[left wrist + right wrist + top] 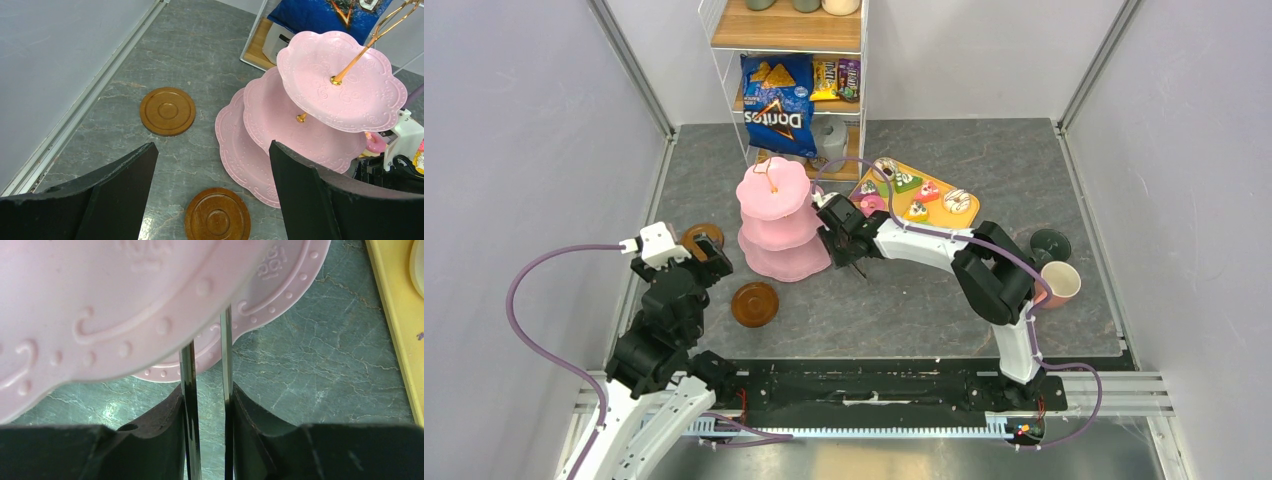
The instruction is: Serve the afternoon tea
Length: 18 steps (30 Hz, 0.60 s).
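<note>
**Top view.** The pink three-tier stand (774,222) stands upright on the worktop (904,300), left of centre. It is just near of the shelf rack (724,100) that carries the Doritos bag (777,105). The left claw (712,262) sits just left of the stand's bottom tier, partly hiding the far saucer (702,238). The right claw (834,232) is close against the stand's right side. Right of it lies the yellow tray (942,215), holding toy cake slices (916,210) and donuts (957,200). The pink mug (1061,283) and the dark-green mug (1051,245) sit at the worktop's right edge, well apart from the stand.

**Left wrist view.** The left claw (212,150) stands wide, with nothing between its fingers (120,195). Both saucers lie flat on the worktop, apart from each other. The near saucer is just beside the bottom tier's rim. A small pink piece (375,143) shows between the middle tier's right edge and the right arm. Its kind cannot be told.

**Right wrist view.** The right claw (206,390) is narrow. Its fingers (165,415) press on the two arms of the metal tongs (188,370). The tongs run forward beneath a scalloped tier rim, which hides their tips. The tray's edge shows at the right.
</note>
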Tool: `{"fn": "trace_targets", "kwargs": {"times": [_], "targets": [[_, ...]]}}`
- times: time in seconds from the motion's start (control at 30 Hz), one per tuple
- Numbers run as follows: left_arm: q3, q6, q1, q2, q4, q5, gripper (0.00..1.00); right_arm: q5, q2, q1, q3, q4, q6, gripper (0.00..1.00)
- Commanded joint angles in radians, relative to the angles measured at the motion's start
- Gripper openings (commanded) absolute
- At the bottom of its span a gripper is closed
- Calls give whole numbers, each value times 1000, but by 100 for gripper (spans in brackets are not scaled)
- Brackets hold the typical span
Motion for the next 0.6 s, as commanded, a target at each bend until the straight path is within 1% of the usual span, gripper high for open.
{"fn": "trace_targets", "kwargs": {"times": [0.0,0.33,0.57], "targets": [[-6,-10,7,14,42,7,90,22,3,7,49,27,-16,40],[-6,-10,9,14,41,8,90,24,-11,9,48,7,-18,47],[-7,-10,10,14,40,8,90,28,-56,13,27,-12,-17,49]]}}
